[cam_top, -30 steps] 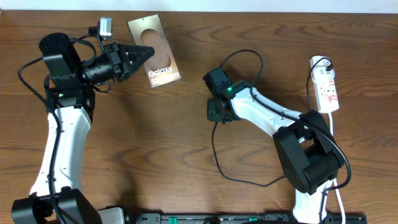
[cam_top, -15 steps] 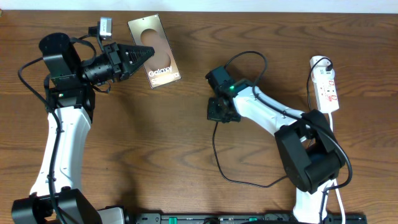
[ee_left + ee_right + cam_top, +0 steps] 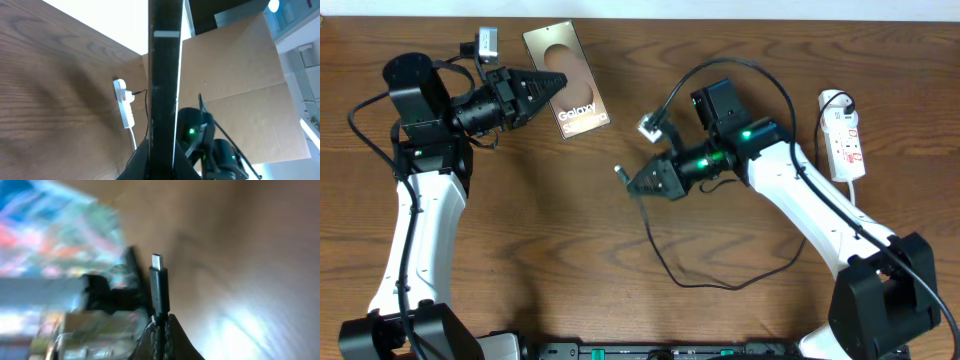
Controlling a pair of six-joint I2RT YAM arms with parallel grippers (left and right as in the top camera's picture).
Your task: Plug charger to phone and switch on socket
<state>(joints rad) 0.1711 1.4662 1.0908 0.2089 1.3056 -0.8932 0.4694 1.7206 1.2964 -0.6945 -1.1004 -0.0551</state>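
The phone (image 3: 578, 104) lies tilted at the back left, its bronze screen up. My left gripper (image 3: 553, 86) is shut on its left edge. In the left wrist view the phone (image 3: 164, 75) shows edge-on as a dark upright slab between the jaws of my left gripper (image 3: 164, 152). My right gripper (image 3: 636, 184) is shut on the charger's plug (image 3: 619, 173), which points left toward the phone. The charger cable (image 3: 665, 262) trails down in a loose curve. The right wrist view shows the plug (image 3: 160, 286) standing out of my right gripper (image 3: 161, 321). The socket (image 3: 844, 140) lies at the far right.
The white power strip (image 3: 124, 101) with its cord also shows in the left wrist view, far across the wooden table (image 3: 520, 250). Its white cord (image 3: 860, 215) runs down the right edge. A cardboard wall (image 3: 235, 75) stands beyond the table.
My right arm has swung up and turned leftward, lifting the charger plug off the table and pointing it at the phone. The left arm and phone have barely moved.
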